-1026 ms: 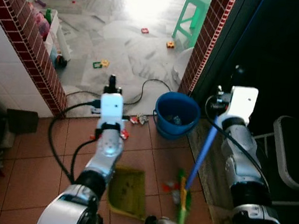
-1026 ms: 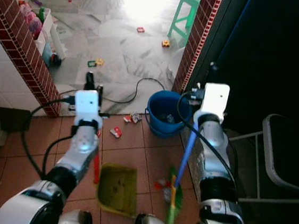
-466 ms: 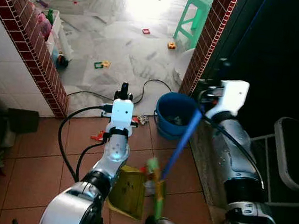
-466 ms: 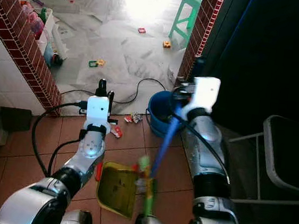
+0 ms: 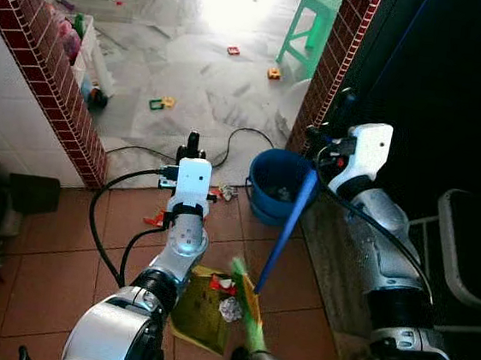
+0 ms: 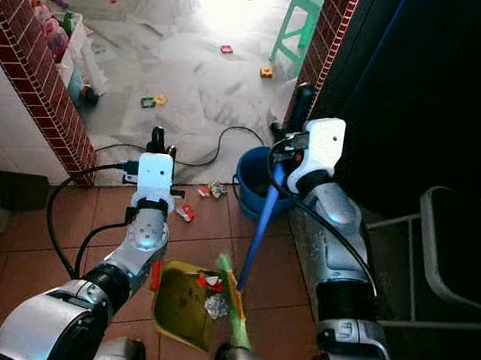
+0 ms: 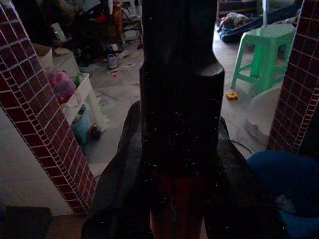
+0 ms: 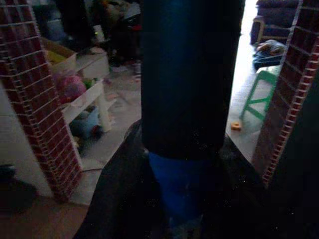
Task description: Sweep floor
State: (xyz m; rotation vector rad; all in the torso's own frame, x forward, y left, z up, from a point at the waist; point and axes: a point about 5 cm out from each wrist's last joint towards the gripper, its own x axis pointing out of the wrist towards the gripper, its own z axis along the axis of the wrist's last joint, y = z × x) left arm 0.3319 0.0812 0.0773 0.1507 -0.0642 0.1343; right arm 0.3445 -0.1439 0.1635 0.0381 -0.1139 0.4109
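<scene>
Right tool (image 6: 294,121): clenched on the blue handle of the broom (image 6: 259,225).
Left tool (image 6: 160,141): clenched on the red handle of the dustpan (image 6: 186,305).
What changed: the green bristles were swung from the right, across the floor (image 5: 52,255), up to the dustpan.
Trash (image 6: 214,295): now seen lying on the dustpan.
Meaning: one sweep is likely done; scraps (image 6: 187,212) near the blue bucket (image 5: 281,184) are left.

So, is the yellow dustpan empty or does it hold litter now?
It holds litter: red and pale scraps lie in the yellow dustpan, beside the green broom head.
</scene>
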